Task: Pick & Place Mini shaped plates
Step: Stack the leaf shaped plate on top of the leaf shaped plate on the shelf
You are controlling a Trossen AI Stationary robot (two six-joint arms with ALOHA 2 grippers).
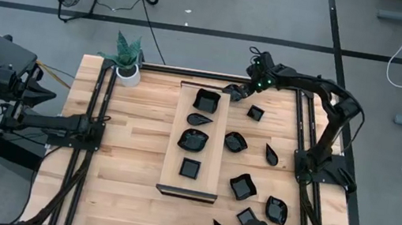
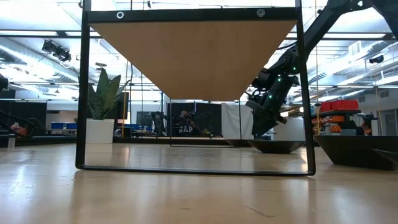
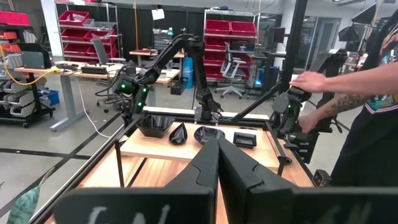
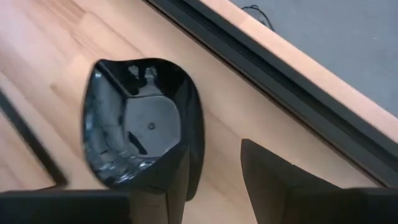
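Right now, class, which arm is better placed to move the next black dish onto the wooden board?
Right. The right gripper hangs open beside a dish near the board's far end; the left gripper rests shut at the table's left edge.

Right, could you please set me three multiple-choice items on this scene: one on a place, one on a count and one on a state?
1. Where is the potted plant?
A. On the wooden board
B. At the table's far left corner
C. Beside the right arm's base

2. How many mini plates lie on the wooden board?
A. Two
B. Seven
C. Four

3. How is the right gripper?
A. Open
B. Shut on a teardrop plate
C. Shut on the plant

Answers:
1. B: the potted plant stands at that corner.
2. C: four mini plates sit in a row along the wooden board.
3. A: the right gripper shows bare wood between its fingers, with a black dish beside one finger.
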